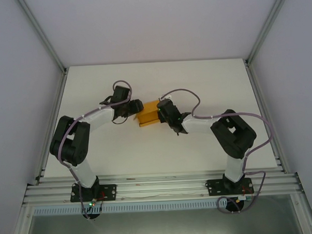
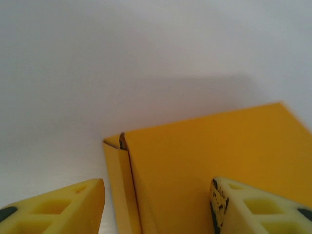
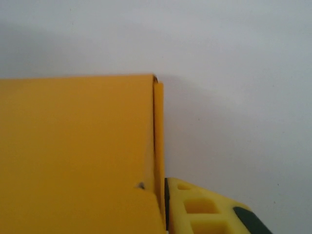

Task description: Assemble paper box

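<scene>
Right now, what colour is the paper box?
Plain orange-yellow paper box, clearest in the left wrist view.

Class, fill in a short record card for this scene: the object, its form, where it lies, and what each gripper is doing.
object: paper box, orange-yellow card
form: folded up into a box shape, with a seam showing at one corner
place: on the white table, about mid-table, between the two grippers
left gripper: fingers on either side of a box corner; grip unclear
right gripper: one finger beside the box's edge; grip unclear
</scene>
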`<state>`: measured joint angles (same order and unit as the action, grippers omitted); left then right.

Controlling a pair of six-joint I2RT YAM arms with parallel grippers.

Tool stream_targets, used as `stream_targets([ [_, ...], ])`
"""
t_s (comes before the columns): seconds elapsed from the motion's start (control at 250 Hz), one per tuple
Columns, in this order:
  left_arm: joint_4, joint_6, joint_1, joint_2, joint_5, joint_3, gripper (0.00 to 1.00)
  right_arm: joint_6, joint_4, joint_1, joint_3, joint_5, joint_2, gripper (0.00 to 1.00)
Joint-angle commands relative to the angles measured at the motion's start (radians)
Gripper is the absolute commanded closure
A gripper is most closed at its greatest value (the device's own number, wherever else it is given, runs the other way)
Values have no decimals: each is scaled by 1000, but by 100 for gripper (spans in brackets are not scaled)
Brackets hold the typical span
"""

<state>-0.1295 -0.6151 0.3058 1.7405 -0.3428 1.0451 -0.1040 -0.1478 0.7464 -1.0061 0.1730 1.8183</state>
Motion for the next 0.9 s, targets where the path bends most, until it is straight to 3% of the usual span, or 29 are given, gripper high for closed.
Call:
stream_targets([
  [0.0,78,-19,2,8,-74,-51,45,-8,78,9,13,-12,-53,77],
  [0.22,119,-31,5,17,-80,-101,48,-21,203,8,59,-60,-172,51],
  [0.288,121,-25,5,28,-84,-108,50,-29,239,8,95,-26,-221,38],
  [0.384,149,-23,5,48,-128,-113,53,-34,299,9,145,22,-299,32],
  [0.64,135,16,6,91,-88,-116,56,-66,385,-8,189,46,-442,11],
  [0.739,147,37,6,109,-97,-122,61,-103,340,-72,199,-59,-471,0],
  [0.895,261,55,-6,105,-159,-182,67,-163,285,-180,176,-296,-456,0],
])
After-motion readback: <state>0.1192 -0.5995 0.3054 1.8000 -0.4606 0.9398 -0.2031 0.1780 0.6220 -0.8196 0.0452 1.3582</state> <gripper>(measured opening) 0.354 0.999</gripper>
